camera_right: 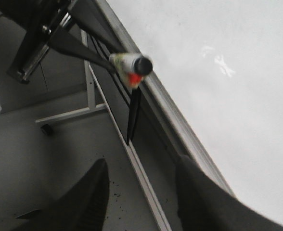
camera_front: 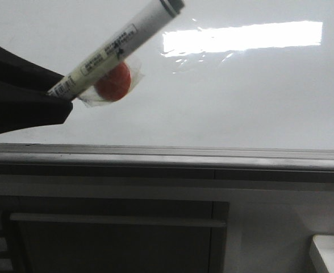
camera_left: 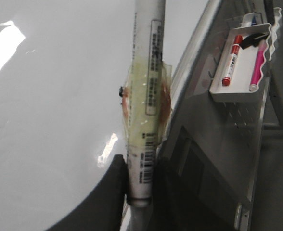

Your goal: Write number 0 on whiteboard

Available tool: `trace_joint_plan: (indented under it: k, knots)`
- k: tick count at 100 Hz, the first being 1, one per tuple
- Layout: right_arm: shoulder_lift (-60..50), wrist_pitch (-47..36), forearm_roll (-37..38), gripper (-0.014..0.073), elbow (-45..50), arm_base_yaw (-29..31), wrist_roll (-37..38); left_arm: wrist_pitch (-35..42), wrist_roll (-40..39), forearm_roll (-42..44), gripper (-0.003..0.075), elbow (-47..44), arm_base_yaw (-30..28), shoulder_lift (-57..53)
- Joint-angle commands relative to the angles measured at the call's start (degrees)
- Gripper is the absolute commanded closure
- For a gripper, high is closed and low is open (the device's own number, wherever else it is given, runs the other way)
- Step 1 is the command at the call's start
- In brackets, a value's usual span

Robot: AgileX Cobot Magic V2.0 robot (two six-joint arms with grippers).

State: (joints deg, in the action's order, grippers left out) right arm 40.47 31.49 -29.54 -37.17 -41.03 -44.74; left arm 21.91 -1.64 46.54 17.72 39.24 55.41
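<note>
While the left gripper (camera_front: 65,94) clamps a marker (camera_front: 116,48), the whiteboard (camera_front: 241,96) lies beyond.

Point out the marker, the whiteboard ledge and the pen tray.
marker (camera_front: 119,42): front view, mid-barrel on its printed label.
whiteboard ledge (camera_front: 212,156): front view, grey metal strip under the board.
pen tray (camera_left: 237,91): left wrist view, white front wall.

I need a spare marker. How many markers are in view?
3: one in the left gripper, marker near the whiteboard; a red one and a pink one in the tray. More may be hidden.
</note>
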Motion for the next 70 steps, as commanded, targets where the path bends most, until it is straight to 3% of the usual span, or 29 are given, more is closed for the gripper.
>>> trace_joint_plan:
  k: [1,30,70]
  knots:
    - [3.0,-7.4,-1.5,0.0299,-3.1,-2.7,-2.2,4.0,-0.4,1.5,0.0741,1.4,0.4,-1.1]
    - [11.8,-12.9,-1.5,0.0299,-5.9,-9.8,-3.9,4.2,-0.4,1.5,0.0741,0.9,0.4,-1.1]
    - [20.0,-12.1,-1.5,0.0299,-11.3,-9.9,-4.7,5.8,-0.4,3.7,0.0741,0.9,0.4,-1.1]
